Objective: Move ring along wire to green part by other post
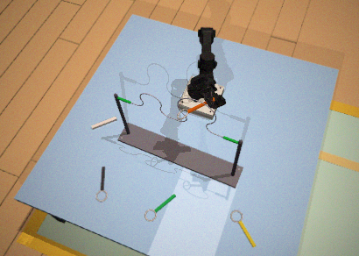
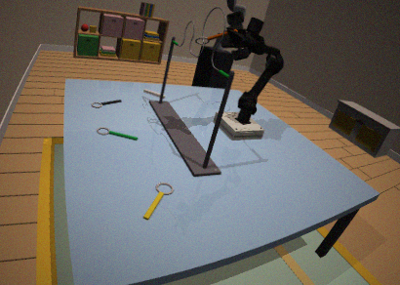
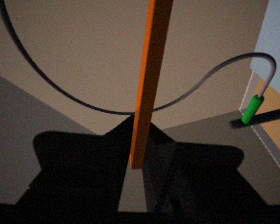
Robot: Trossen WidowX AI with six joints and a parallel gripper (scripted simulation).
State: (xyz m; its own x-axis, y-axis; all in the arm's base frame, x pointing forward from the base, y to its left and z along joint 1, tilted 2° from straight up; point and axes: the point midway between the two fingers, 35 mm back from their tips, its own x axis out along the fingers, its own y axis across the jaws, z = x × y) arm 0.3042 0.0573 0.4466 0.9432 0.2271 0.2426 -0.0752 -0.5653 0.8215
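At the wire, dark jaws gripping orange handle, fingertips lost in shadow.

Before you, the surface looks smooth and matt, like painted board, and the floor under it has the look of wood planks with a low sheen. The wire shows you a smooth, metal-like finish with a dull shine, while the orange handle reads as flat, matt plastic or painted wood. You also see matt black plastic-looking parts on the arm, and a shelf of pale, wood-like boards.
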